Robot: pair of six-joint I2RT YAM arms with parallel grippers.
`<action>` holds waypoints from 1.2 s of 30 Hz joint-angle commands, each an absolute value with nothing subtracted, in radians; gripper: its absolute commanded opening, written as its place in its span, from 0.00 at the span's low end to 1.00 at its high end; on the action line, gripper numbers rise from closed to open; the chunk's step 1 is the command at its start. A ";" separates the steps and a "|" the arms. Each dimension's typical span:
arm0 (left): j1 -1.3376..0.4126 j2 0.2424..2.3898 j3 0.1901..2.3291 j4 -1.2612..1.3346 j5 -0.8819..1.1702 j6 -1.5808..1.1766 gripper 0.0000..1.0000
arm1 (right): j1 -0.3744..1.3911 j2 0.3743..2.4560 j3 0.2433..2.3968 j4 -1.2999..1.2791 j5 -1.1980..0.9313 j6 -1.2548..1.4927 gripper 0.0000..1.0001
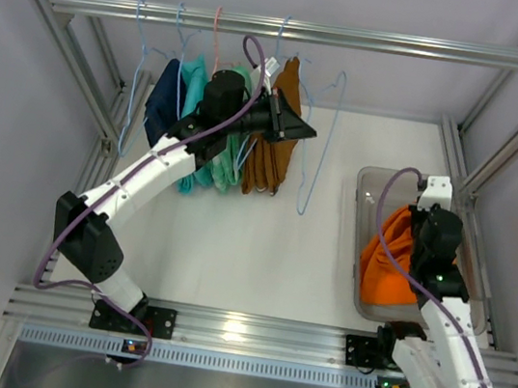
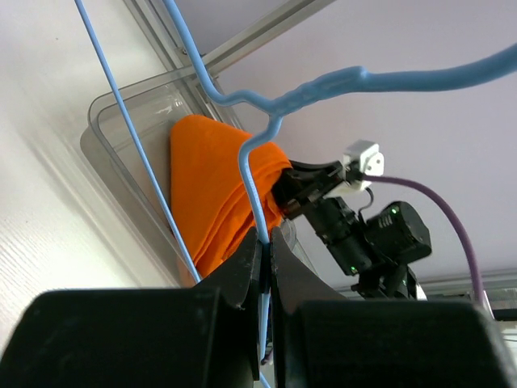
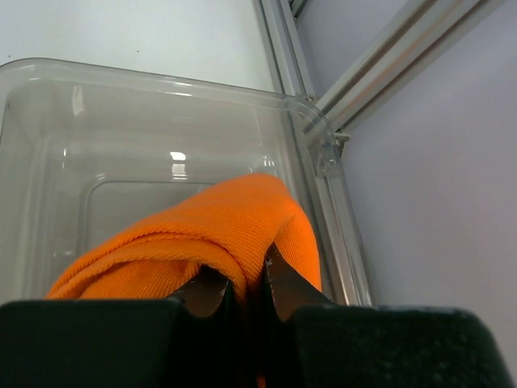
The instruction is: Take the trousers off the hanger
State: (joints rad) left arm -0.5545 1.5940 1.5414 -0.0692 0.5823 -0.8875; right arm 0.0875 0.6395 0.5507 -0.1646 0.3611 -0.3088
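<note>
Whole trousers (image 1: 389,272) — long axis near-to-far

L end effector (image 2: 264,246) pinched tight, arm stretched fwd; R end effector (image 3: 247,279) clamped too (arm close to base).

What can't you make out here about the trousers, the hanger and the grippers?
- Top view: the right arm covers part of the trousers, so whether they touch the bin floor is unclear.
- Top view: the left gripper's hold on the hanger is too small and dark to read.
- Left wrist view: the hanger runs off the top and right edges.
- Right wrist view: the right gripper's own body blocks the trousers' lower part.
</note>
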 commanded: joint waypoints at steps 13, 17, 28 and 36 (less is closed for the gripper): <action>-0.558 1.572 1.546 -0.044 0.624 -0.825 0.00 | 0.077 0.850 0.725 0.042 0.169 -0.175 0.99; -0.603 1.537 1.539 -0.083 0.614 -0.726 0.00 | 0.077 0.694 0.762 -0.116 0.080 -0.141 0.99; -0.745 1.444 1.520 -0.176 0.461 -0.537 0.00 | 0.077 0.427 0.931 -0.365 -0.335 0.078 0.89; -0.934 1.466 1.603 -0.317 -0.001 -0.584 0.00 | 0.077 0.505 0.919 -0.238 -0.689 0.339 0.54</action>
